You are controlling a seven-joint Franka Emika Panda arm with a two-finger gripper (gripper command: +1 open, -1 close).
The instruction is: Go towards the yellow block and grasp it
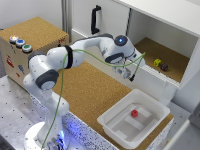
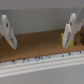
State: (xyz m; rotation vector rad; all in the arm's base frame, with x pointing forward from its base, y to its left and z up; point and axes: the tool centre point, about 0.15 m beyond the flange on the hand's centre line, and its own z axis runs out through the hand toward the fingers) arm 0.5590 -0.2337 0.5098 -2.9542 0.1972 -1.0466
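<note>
You are looking at the gripper (image 1: 131, 75) hovering just outside the open cabinet (image 1: 186, 25), level with its cork floor, because the yellow block (image 1: 157, 62) is sitting inside on that floor, touching or just beside a dark purple cube (image 1: 164, 66). The wrist view is showing the fingers (image 2: 7, 30) spread wide and holding nothing, the yellow block (image 2: 67, 40) peeking beside one finger. A red cube (image 1: 134, 113) is lying in the white tray (image 1: 160, 106) below the cabinet, apart from the task.

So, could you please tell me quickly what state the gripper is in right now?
Gripper: open, fingers spread wide, holding nothing; the yellow block sits by one finger, not yet grasped.
</note>
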